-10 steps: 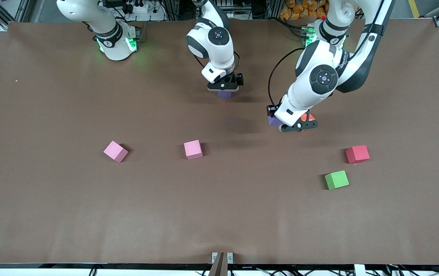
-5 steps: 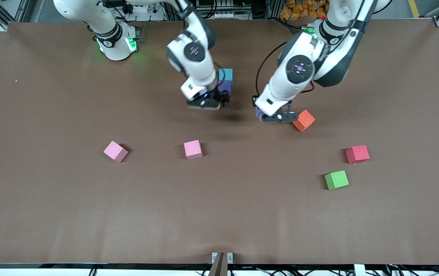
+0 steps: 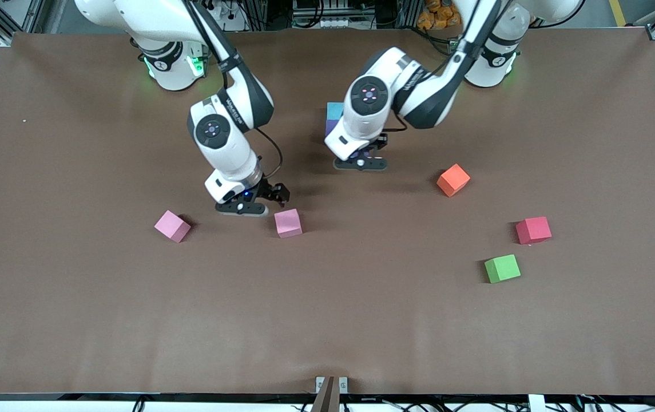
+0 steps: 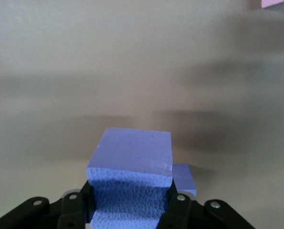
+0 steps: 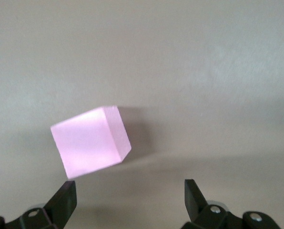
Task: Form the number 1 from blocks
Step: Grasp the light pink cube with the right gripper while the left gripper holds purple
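Red cube (image 3: 533,230) near green cube (image 3: 502,268)

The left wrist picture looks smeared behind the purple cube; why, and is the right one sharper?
Left wrist view: brown table streaks sideways like motion blur, while the purple foam cube between the left gripper stays crisp. Right wrist view: steadier, the pink foam cube slightly soft, casting a faint shadow.

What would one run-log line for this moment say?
left gripper: shut on purple block | right gripper: open, over pink block | orange block: untouched
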Controlling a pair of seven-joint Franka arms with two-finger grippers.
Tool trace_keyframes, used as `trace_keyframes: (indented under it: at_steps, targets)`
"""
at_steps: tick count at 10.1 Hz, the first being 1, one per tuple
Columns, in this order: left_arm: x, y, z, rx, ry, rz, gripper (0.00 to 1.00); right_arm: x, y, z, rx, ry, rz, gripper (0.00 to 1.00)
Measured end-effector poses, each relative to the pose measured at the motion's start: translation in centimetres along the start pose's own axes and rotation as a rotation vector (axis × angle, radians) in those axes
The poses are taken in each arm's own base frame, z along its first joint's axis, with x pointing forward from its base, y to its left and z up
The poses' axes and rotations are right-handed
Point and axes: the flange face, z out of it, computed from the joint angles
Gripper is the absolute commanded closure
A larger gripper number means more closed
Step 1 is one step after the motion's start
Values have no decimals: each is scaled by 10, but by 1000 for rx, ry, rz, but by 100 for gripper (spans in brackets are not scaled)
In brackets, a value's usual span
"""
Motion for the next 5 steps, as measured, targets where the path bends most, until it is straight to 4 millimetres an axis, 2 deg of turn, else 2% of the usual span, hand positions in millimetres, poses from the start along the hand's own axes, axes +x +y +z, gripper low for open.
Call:
trace_keyframes:
  at_steps: [2,5]
  targets:
    - [-2,13,18,8,-16,-5,100,8,-14,-4,27,11,-8,0]
    - [-8,26,42,37,-32,13,100,29,-16,14,26,16,4,0]
